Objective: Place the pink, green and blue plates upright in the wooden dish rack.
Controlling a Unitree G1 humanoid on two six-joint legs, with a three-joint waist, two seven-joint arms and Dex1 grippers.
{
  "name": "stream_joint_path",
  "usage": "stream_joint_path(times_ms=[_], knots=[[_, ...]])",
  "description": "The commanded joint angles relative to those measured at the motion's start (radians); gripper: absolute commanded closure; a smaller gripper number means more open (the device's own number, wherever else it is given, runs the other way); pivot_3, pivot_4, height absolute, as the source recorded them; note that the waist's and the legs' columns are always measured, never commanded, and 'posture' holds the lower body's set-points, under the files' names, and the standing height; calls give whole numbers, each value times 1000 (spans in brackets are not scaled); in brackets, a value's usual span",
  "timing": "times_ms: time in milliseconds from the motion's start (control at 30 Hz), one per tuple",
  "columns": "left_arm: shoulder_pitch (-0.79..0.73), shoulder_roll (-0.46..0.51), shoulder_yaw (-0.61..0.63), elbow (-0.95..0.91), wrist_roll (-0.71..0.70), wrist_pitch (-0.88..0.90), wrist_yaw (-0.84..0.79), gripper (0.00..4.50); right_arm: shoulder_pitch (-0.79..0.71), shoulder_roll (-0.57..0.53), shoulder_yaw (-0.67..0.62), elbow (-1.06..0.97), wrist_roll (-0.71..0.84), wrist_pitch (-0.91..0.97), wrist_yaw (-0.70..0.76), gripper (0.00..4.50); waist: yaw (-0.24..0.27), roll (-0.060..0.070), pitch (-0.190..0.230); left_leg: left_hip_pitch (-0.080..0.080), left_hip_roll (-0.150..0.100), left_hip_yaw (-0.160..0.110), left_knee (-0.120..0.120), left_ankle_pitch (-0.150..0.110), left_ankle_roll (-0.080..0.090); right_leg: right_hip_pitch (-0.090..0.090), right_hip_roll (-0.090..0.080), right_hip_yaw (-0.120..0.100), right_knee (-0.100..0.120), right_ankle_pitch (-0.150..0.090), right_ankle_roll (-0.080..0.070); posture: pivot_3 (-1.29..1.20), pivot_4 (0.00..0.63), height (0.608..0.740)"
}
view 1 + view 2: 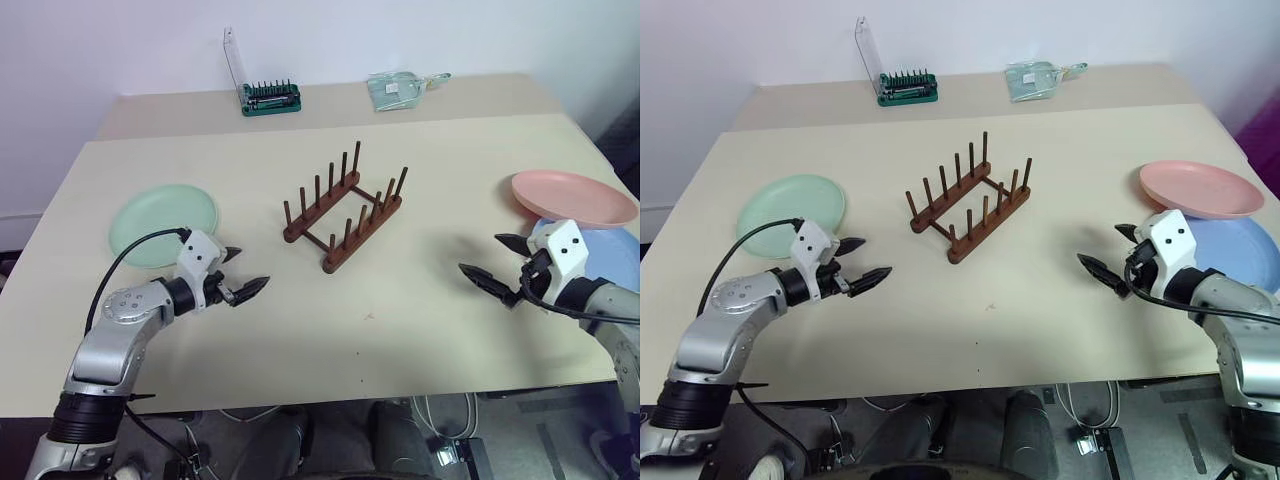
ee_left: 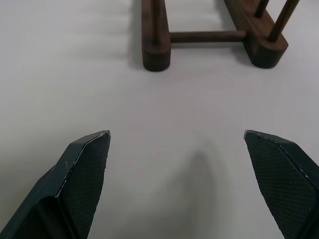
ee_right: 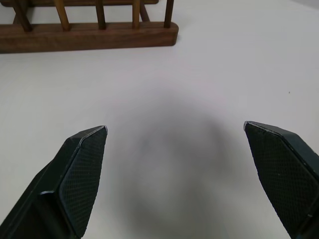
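Observation:
The wooden dish rack stands mid-table, its pegs bare. A mint green plate lies flat at the left. At the right edge the pink plate rests partly on top of the pale blue plate. My left gripper hovers open beside the green plate, pointing toward the rack. My right gripper hovers open just in front of the pink and blue plates, also aimed at the rack. Nothing sits between either pair of fingers.
A green screwdriver-bit holder with a raised clear lid and a small translucent green dustpan sit on the far table section. Bare tabletop lies between the rack and the near edge.

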Motion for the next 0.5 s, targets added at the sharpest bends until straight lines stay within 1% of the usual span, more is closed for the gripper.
stream_joint_path(times_ms=[33,233,300,400,433,500], knots=[[4,-5,-1,-34,0,-10,11,89,-54,2,-1,-9,10,-17,-12,0,-1,0,0,0,0,0,0,0,0,0,0,0,0,0,0,0,150,740],[28,-16,-14,-75,-15,0,20,89,-89,7,31,1,1,-26,-16,0,0,0,0,0,1,0,0,0,0,0,0,0,-1,0,0,0,150,740],[44,-17,-32,-109,-48,20,-9,89,-88,12,41,-17,2,-23,-21,0,1,0,0,0,1,0,0,0,0,0,0,0,-2,0,0,0,150,740],[56,-32,-98,-162,-65,48,-34,89,-82,27,64,-51,2,-18,-36,0,1,0,0,0,1,0,0,0,1,0,0,0,-2,0,0,0,150,740],[50,-47,-139,-170,-40,40,-21,89,-80,30,67,-54,3,-19,-38,0,1,0,0,0,0,0,0,0,1,0,0,0,-2,0,0,0,150,740],[42,-65,-179,-158,3,17,0,89,-78,46,84,-81,2,-9,-56,0,1,0,0,0,0,0,0,0,0,1,0,0,-2,0,0,0,150,740]])
